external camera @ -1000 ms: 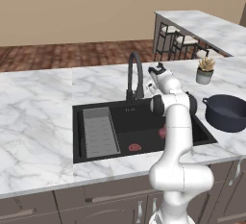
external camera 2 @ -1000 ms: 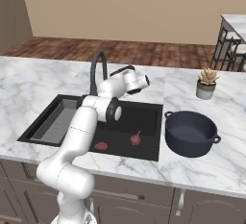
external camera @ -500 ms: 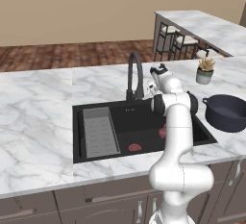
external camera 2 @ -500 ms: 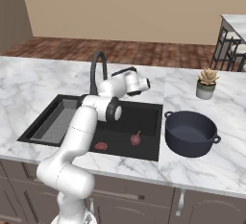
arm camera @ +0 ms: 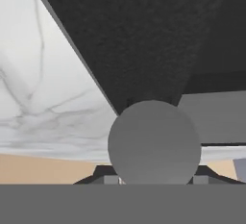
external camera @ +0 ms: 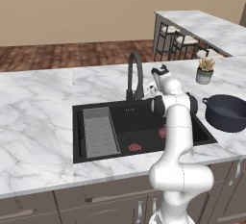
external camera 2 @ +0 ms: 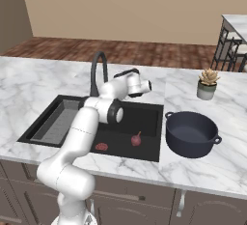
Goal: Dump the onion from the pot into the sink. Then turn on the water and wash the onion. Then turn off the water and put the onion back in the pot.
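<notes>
Already dumped: onion [external camera 2: 136,139] lay in sink [external camera 2: 144,152], pot [external camera 2: 192,133] sat empty on counter. Gripper [external camera 2: 146,87] was near faucet [external camera 2: 99,69]; finger spread unclear. No water ran; wash and return remained.

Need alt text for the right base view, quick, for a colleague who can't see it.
The onion lies in the black sink near the red drain. The arm's tool is behind the sink by the faucet; the pot sits empty on the counter.
</notes>
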